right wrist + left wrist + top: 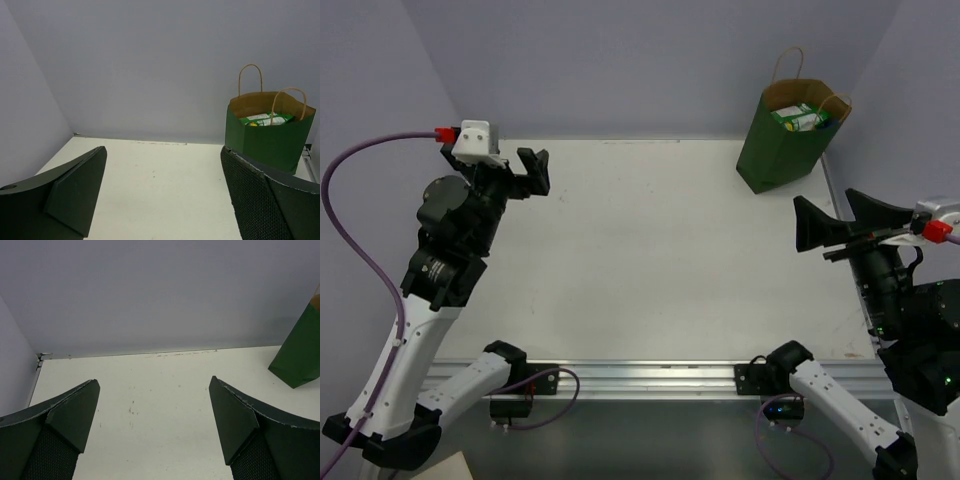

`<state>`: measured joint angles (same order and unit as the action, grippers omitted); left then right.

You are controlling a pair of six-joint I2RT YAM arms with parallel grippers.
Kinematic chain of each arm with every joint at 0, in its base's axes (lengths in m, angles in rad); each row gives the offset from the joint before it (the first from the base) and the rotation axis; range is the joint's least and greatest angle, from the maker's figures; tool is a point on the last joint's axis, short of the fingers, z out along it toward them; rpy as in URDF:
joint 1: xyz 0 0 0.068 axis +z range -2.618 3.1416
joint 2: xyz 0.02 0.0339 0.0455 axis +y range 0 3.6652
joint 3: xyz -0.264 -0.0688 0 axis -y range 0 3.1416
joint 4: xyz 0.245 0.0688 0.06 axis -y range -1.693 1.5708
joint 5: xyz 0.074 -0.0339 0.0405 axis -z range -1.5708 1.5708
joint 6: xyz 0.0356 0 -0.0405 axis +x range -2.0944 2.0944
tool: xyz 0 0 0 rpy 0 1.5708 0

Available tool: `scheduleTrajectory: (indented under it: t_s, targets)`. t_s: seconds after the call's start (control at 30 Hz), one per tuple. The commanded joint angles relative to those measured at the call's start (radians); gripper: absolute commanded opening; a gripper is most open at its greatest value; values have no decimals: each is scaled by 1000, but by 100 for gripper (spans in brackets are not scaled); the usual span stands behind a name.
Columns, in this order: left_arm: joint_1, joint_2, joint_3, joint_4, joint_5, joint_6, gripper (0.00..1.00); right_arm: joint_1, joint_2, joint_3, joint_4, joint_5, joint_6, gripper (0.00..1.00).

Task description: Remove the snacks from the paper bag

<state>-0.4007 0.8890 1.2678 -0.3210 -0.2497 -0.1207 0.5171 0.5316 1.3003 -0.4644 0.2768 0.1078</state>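
The dark green paper bag (782, 148) stands upright at the table's far right corner, its tan loop handles up. Green and white snacks (801, 117) show in its open top; the others are hidden inside. The bag (266, 137) and snacks (263, 119) also show in the right wrist view, and the bag's lower corner (301, 354) in the left wrist view. My right gripper (842, 217) is open and empty, in front of the bag and apart from it (163, 149). My left gripper (532, 171) is open and empty at the far left (154, 381).
The white table (650, 260) is bounded by grey walls at the back and both sides. A metal rail (650, 378) runs along the near edge between the arm bases. A purple cable (360, 250) loops beside the left arm.
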Motion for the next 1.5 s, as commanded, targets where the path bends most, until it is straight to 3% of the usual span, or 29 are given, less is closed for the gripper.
scheduleTrajectory:
  t_s: [0.0,0.3,0.47,0.63,0.8,0.93,1.2,1.37,1.47]
  targets:
    - [-3,45,31,-10,1,-34,100,4,48,-7,-10,15,29,99]
    - [-3,120,-13,-61,162,-95,100,1,332,19,24,28,90,99]
    - [-3,156,-12,-112,234,-148,100,-119,663,197,21,139,168,99]
    - [-3,145,-50,-124,296,-171,100,-303,1000,486,-5,-62,57,99]
    - [-4,130,-68,-147,300,-169,100,-388,1228,718,-11,-164,-63,93]
    - [-3,125,-70,-174,312,-165,100,-483,1363,818,-36,-277,-59,84]
    - [-1,148,-33,-268,302,-131,99,-512,1515,902,-25,-452,-172,80]
    - [-3,189,-2,-317,290,-119,97,-512,1553,884,-25,-499,-217,56]
    - [-3,202,4,-331,283,-123,95,-512,1541,846,-31,-537,-221,33]
